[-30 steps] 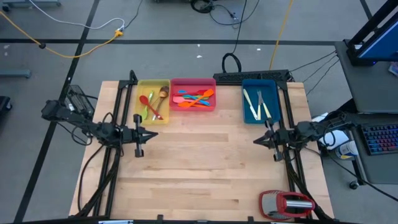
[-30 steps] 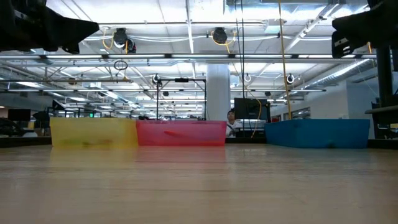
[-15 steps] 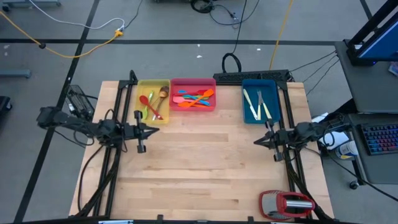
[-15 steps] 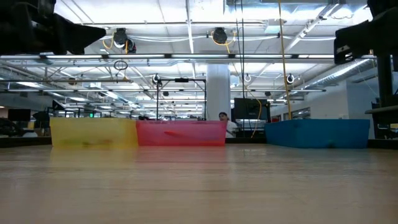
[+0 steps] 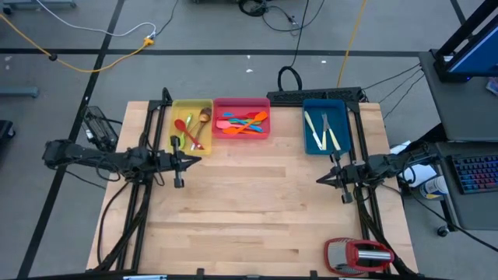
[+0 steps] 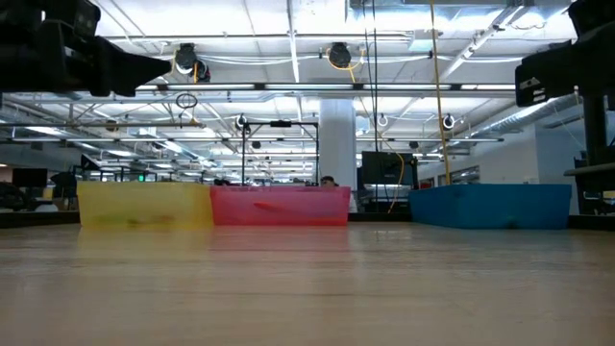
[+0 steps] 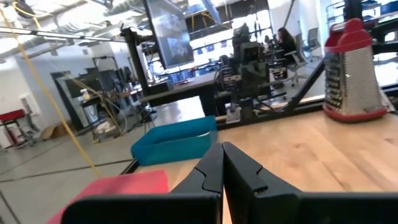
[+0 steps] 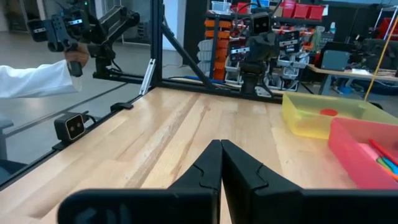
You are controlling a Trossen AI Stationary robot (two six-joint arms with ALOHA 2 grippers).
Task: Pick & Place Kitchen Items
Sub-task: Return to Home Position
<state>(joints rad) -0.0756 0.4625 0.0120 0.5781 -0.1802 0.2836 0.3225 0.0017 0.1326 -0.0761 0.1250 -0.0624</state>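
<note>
High view: the spoons (image 5: 191,129) lie in the yellow tray (image 5: 191,102) at eleven o'clock on the counter (image 5: 257,218), the spatulas (image 5: 243,122) in the red tray (image 5: 241,101) at twelve and the knives (image 5: 320,129) in the blue tray (image 5: 325,101) at one, so nothing of the job is loose on the wood. My left fingers (image 7: 208,174) hang closed and empty above the nine o'clock side, my right fingers (image 8: 208,171) closed and empty above the three o'clock side. I judge these utensils light, stiff and a little slick, best pinched across the handle near its middle, the knives clear of the blade.
</note>
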